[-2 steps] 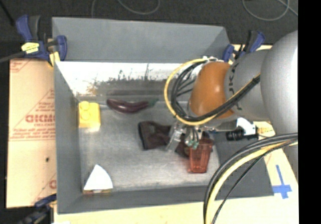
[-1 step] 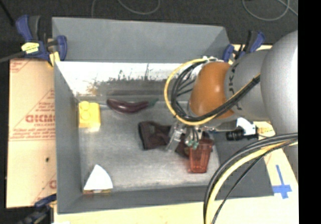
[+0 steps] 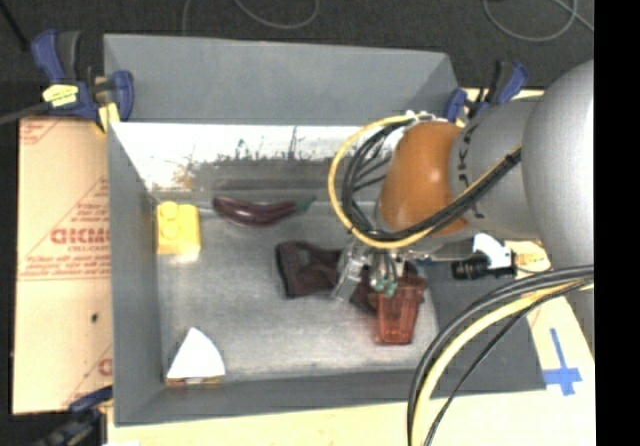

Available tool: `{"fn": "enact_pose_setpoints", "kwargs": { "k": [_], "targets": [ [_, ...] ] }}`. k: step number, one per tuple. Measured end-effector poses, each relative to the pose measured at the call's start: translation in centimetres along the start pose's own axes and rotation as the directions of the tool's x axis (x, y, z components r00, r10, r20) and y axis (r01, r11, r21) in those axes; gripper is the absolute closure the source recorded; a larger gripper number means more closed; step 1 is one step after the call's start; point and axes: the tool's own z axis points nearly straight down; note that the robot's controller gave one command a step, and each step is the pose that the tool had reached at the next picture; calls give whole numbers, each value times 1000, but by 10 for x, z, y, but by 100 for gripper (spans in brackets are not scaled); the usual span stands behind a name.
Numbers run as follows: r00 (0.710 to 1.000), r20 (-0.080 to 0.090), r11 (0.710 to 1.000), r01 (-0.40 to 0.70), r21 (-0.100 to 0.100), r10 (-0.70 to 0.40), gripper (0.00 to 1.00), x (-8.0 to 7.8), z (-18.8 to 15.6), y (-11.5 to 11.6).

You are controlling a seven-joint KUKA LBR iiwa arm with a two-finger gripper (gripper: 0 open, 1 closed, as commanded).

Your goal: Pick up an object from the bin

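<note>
My gripper (image 3: 365, 284) hangs low in the right half of the bin, under the orange wrist cover. Its metal fingers sit between a dark maroon crumpled piece (image 3: 305, 269) on its left and a red translucent block (image 3: 397, 314) on its lower right. The fingers touch or nearly touch both things. I cannot make out whether anything is between them.
A dark purple eggplant-shaped toy (image 3: 255, 209) lies near the back wall. A yellow brick (image 3: 177, 230) rests at the left wall. A white wedge (image 3: 196, 356) stands in the front left corner. The arm and its cables cover the bin's right side.
</note>
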Motion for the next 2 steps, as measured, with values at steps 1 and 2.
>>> {"fn": "enact_pose_setpoints", "kwargs": {
  "k": [1,2],
  "targets": [
    [1000,-7,1000,1,3,-1,100,2,-13,-1],
    [1000,-9,1000,2,3,-2,100,2,-35,-1]
  ]
}}
